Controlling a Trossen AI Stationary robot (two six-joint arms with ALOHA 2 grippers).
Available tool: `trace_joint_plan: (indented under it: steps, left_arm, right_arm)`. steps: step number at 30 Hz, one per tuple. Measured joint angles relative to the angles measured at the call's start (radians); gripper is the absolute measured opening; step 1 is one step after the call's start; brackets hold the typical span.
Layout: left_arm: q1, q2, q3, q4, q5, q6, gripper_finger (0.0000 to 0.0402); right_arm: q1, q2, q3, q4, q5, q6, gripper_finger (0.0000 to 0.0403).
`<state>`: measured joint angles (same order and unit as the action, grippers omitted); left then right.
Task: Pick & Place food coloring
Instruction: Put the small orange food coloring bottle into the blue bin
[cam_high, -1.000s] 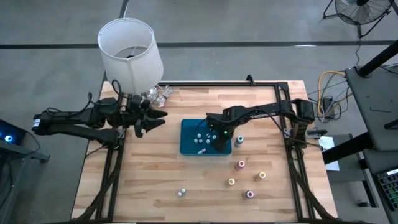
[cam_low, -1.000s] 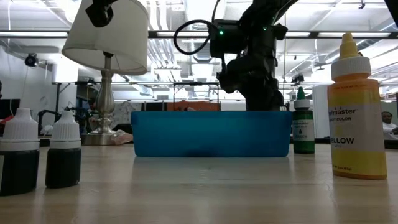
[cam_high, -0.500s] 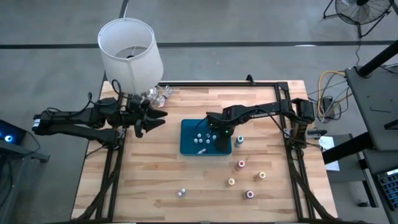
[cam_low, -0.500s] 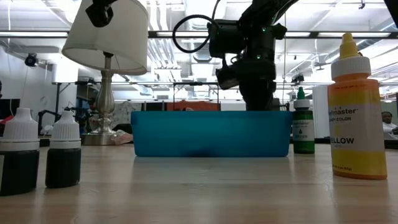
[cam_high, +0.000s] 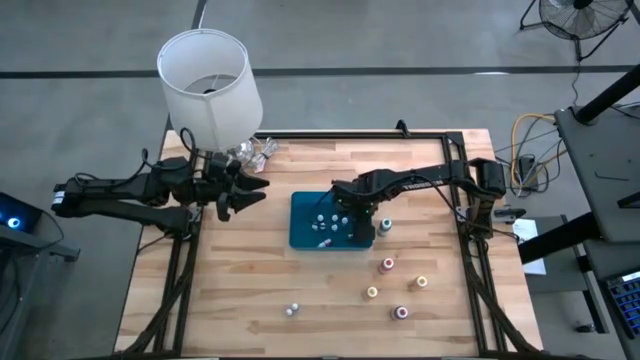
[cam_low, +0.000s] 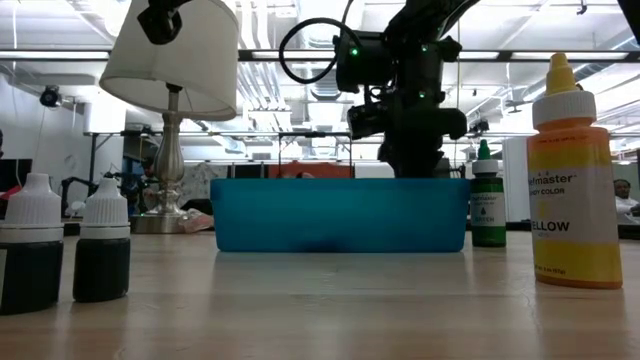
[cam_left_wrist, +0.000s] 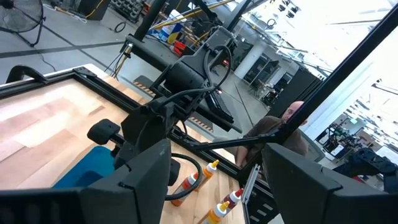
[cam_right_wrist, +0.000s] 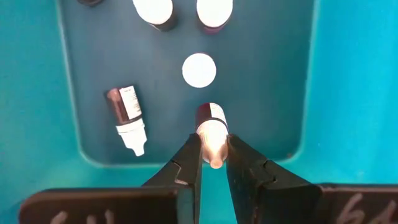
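Right gripper (cam_right_wrist: 211, 163) over blue tray (cam_high: 300, 232), fingers pinched on white-capped dropper bottle (cam_right_wrist: 210, 129), near the tray's wall. Several more bottles in tray, one toppled (cam_right_wrist: 125, 118). Left gripper (cam_high: 245, 192) partly open, empty, beside lamp (cam_high: 207, 82).

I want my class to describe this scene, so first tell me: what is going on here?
The right gripper is over the blue tray, shut on a small white-capped bottle with dark contents. Inside the tray, several similar bottles stand upright and one bottle lies on its side. More food coloring bottles with coloured tops stand on the wooden table outside the tray. The left gripper waits open at the table's left edge, near a lamp.
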<state>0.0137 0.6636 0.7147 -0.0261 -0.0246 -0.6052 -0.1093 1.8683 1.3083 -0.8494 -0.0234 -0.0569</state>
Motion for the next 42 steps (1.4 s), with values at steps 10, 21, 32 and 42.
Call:
trace_joint_plan:
  steps: [10,21,32,42]
  left_arm:
    - [0.0,0.0,0.0,-0.009,-0.003,0.0,0.0225]
    - [0.0,0.0,0.0,-0.013,-0.008,-0.017,0.0225]
    - [0.0,0.0,0.0,-0.014,-0.02,-0.017,0.0225]
    - [0.0,0.0,0.0,-0.014,-0.021,-0.017,0.0225]
  right_arm:
    - [0.0,0.023,-0.003,-0.005,-0.011,-0.006,0.0043]
    - [0.006,0.055,0.0,-0.005,0.001,0.005,0.0043]
    - [0.006,0.063,-0.01,-0.016,-0.001,-0.007,0.0094]
    - [0.006,0.059,-0.007,-0.008,-0.001,0.001,0.0129]
